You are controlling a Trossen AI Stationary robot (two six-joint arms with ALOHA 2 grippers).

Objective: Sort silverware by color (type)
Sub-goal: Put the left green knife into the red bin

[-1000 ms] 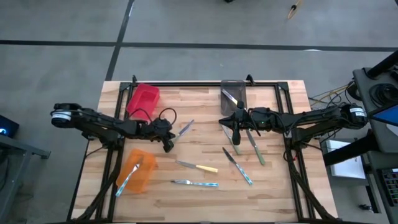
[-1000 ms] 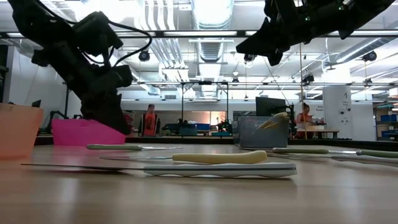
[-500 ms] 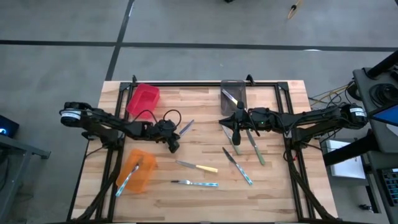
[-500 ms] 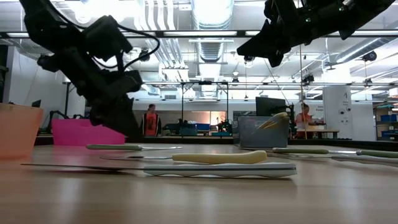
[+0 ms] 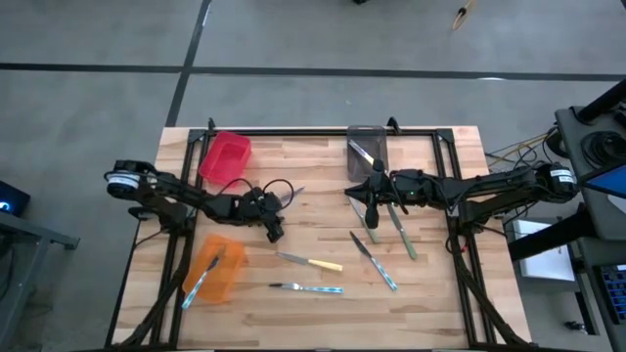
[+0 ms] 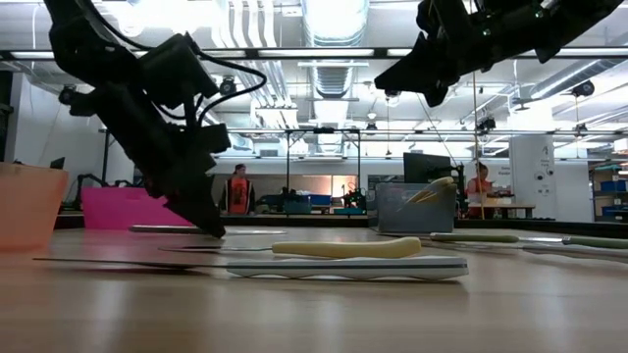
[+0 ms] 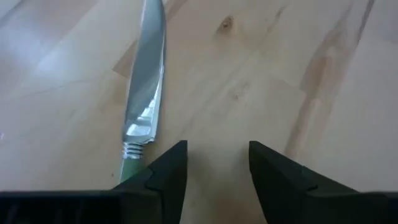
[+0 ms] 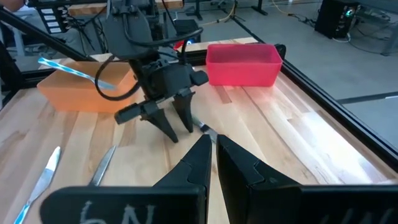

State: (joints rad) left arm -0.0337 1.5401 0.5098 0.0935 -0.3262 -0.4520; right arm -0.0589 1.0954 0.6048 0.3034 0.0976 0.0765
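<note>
My left gripper (image 5: 277,233), fingers spread and released, stands on the table (image 5: 323,303) just beside the green-handled knife (image 7: 144,102), near the red bin (image 5: 224,156). My right gripper (image 5: 372,216) stays out of it, clenched and empty, near the grey bin (image 5: 367,147).

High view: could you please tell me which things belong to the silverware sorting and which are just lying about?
Belongs to the job:
- yellow-handled knife
- blue-handled knife
- green-handled knife
- blue knife in the orange bin
- orange bin, red bin, grey bin

Just lying about:
- cables beside the table
- small object on the floor
</note>
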